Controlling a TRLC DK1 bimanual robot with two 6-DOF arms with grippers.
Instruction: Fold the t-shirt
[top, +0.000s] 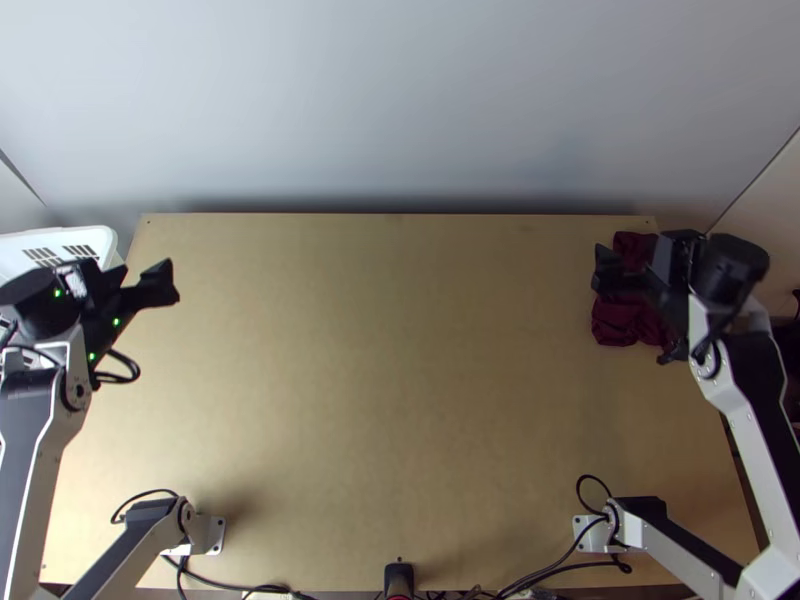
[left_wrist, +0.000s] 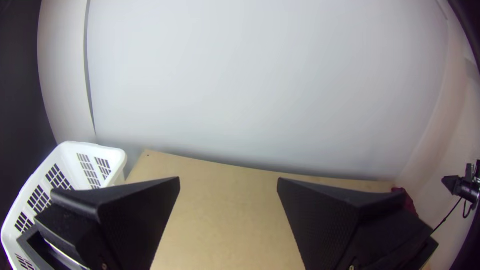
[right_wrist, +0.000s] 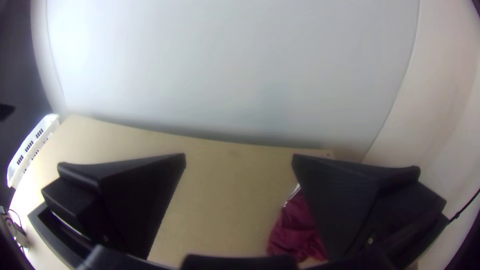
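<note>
**While the shirt (top: 613, 322) lay bunched, a clean grip looked doubtful**

Because my right arm (top: 742, 400) hung over it in the top view, I could make out only part of the dark red cloth, heaped by the table's (top: 380, 380) far right corner. A careless nudge there could have pushed it over the side. Cables (top: 235, 586) ran along the near edge, where a low sweep might have caught them.

In the left wrist view, my left claw (left_wrist: 228, 179) was wide open and empty. The white basket (left_wrist: 120, 157) stood close by; coming down carelessly, I might have snagged its rim. The shirt was well apart from that claw, so a two-handed spread called for a long reach.

In the right wrist view, my right claw (right_wrist: 239, 155) gaped too, holding nothing. One finger hid some of the cloth. With hem and sleeves lost in creases, I risked pinching several layers together.
</note>
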